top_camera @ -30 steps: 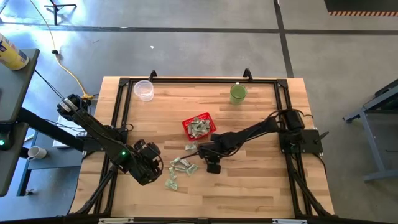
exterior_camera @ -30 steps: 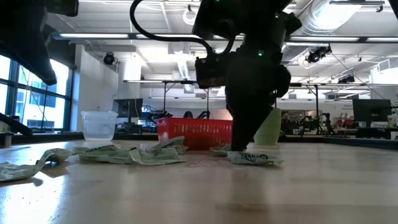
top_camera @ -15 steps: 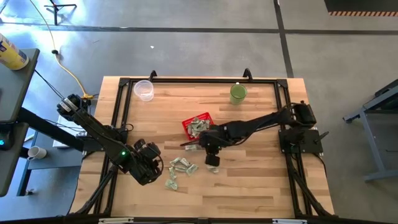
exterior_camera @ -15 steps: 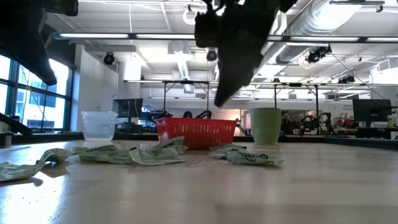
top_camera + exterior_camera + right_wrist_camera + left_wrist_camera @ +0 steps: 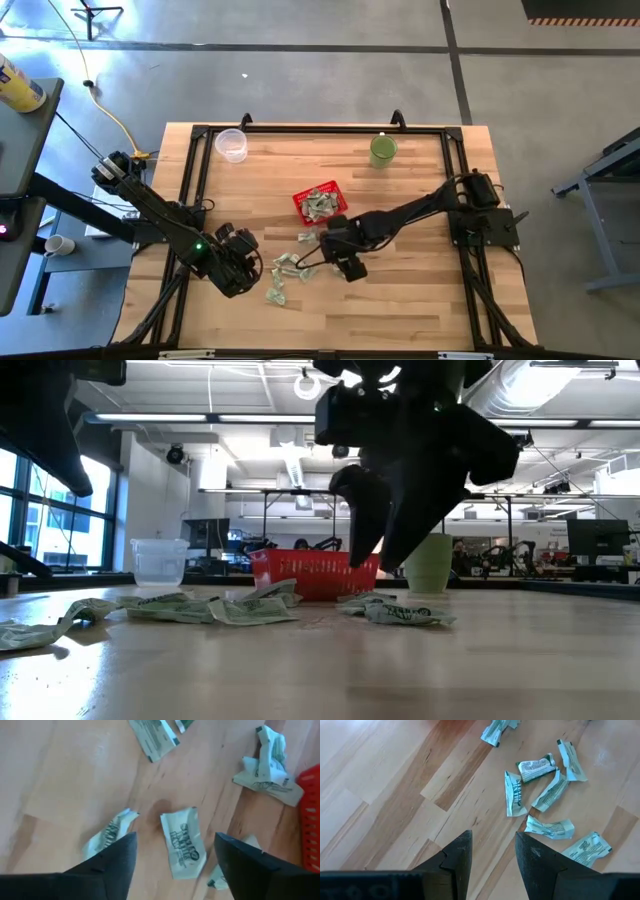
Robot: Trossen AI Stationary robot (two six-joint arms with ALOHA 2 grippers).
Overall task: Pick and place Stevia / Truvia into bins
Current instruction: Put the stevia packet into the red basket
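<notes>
Sachet (image 5: 183, 842) lies flat on table (image 5: 420, 300), frame centre, directly under my right gripper (image 5: 175, 855), fingers spread, empty. Long axis runs between fingers. Basket (image 5: 320, 203) just beyond. Left gripper (image 5: 492, 851) open, waiting lower left.

One small red plastic mesh basket (image 5: 320, 203), several pale green-and-white paper sachets inside it, exact number unclear. Loose sachets (image 5: 290, 267) on the wooden table (image 5: 420, 300): roughly eight or nine, cluster overlaps so cannot count exactly; left wrist view shows seven. One clear plastic cup (image 5: 231, 144). One green cup (image 5: 383, 150). Two dark robot arms.
</notes>
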